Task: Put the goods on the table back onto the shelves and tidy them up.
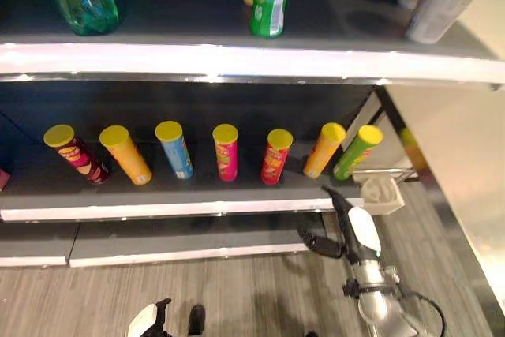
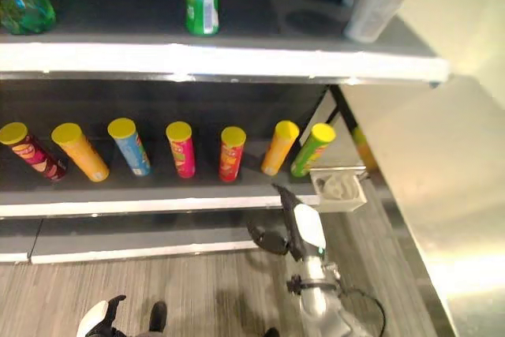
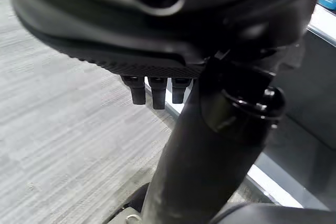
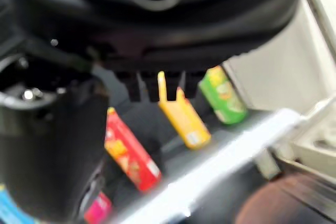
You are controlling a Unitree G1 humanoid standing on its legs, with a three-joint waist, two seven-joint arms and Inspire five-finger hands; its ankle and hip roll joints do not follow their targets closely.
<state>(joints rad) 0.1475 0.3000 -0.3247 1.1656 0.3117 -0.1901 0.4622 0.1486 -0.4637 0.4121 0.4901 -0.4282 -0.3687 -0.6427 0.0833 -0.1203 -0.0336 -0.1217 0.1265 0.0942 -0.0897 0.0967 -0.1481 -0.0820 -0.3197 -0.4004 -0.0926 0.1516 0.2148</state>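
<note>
Your right robot hand [image 1: 357, 226], fingers relaxed and holding nothing, sits just below the lower shelf [image 1: 158, 203], nearest the yellow chip can standing up and ahead of it, second from the row's right end, while the left robot hand [image 1: 150, 319] hangs low, its fingers unreadable.

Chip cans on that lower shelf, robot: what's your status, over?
Right hand open, empty, just short of the lower shelf. Left hand low, empty. Seven chip cans standing in a row. Nothing in the way.
</note>
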